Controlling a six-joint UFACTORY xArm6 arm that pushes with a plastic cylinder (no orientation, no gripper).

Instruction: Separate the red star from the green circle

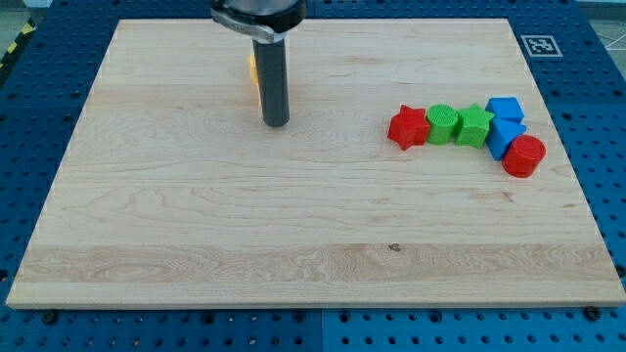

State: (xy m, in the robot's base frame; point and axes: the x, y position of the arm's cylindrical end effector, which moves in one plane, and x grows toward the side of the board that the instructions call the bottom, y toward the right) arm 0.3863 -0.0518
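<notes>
The red star [408, 127] lies at the view's right, touching the green circle [441, 123] on its right side. A green star [474, 125] follows, touching the circle. My tip [277, 123] rests on the wooden board [293, 225] at the upper middle, far to the left of the red star and apart from the whole row.
Right of the green star are a blue cube [506, 109], a second blue block [504, 135] and a red cylinder [524, 155], all packed together. A yellow-orange block [252, 73] is mostly hidden behind my rod. A marker tag [538, 44] sits off the board's top right corner.
</notes>
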